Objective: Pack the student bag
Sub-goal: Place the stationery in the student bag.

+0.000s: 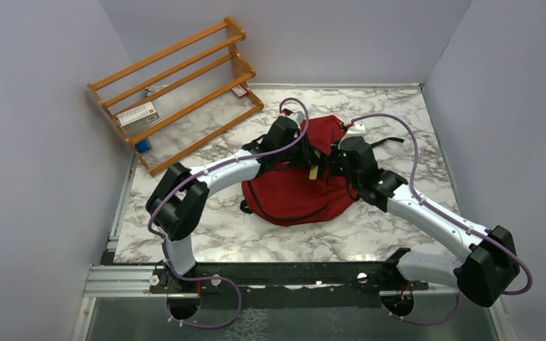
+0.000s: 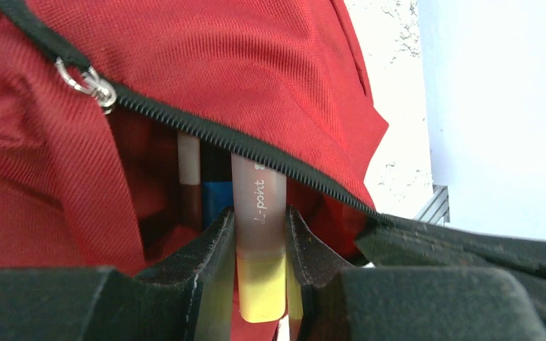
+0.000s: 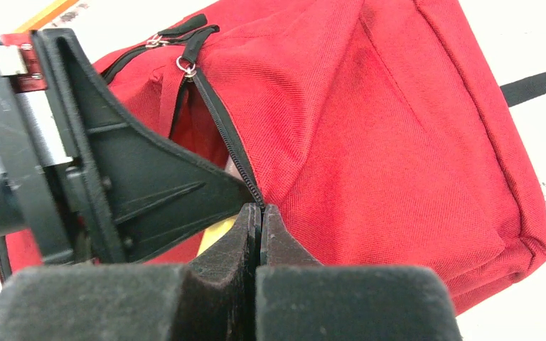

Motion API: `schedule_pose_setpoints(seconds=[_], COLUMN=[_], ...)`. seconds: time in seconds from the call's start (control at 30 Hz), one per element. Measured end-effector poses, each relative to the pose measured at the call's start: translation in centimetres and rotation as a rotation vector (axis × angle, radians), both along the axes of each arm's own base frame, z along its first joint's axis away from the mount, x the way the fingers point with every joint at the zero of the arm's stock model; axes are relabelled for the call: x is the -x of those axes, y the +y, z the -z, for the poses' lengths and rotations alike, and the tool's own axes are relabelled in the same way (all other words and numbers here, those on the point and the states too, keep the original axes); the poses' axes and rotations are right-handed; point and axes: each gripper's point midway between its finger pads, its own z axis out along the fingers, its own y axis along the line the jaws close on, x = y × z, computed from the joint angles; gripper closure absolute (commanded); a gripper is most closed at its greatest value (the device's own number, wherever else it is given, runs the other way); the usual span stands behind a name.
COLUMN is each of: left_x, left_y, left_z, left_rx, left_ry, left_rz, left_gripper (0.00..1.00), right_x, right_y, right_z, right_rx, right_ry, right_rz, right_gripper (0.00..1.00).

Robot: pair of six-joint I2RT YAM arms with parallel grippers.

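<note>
Possibly yellow-capped grey plastic pen [image 2: 258,206] clamped in left fingers [image 2: 210,256] snags black zipper edge [image 2: 199,129] if right fingers [image 3: 245,245], pinched together on it, slip off dark red fabric backpack [image 3: 370,128].

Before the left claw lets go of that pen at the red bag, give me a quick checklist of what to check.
1. Left claw grips the pen on both sides: ok.
2. Pen's front end is past the zipper edge of the student bag: ok.
3. Right claw is shut on the zipper edge: ok.
4. Whole pen inside the bag: not ok, its yellow end sits outside the opening, between the fingers.
5. Room beside the other pens already in the pocket: cannot tell, the depth is hidden.
</note>
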Motion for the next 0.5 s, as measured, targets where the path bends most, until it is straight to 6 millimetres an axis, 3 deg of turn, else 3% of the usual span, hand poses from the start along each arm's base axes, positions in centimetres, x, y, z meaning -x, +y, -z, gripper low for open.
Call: schedule_pose_setpoints(seconds=[0.17, 0.5], left_x=[-0.8, -2.4], left_y=[-1.0, -3.3], left_z=[0.8, 0.8], left_rx=[0.025, 0.075], left_ry=[0.020, 0.034], left_rz=[-0.010, -0.007], left_gripper=[1.00, 0.68], right_x=[0.1, 0.4], right_y=[0.1, 0.3], right_z=[0.1, 0.6], right_rx=[-0.008, -0.019], right_ry=[0.005, 0.023], right_rz=[-0.002, -0.010], right_gripper=[0.99, 0.99])
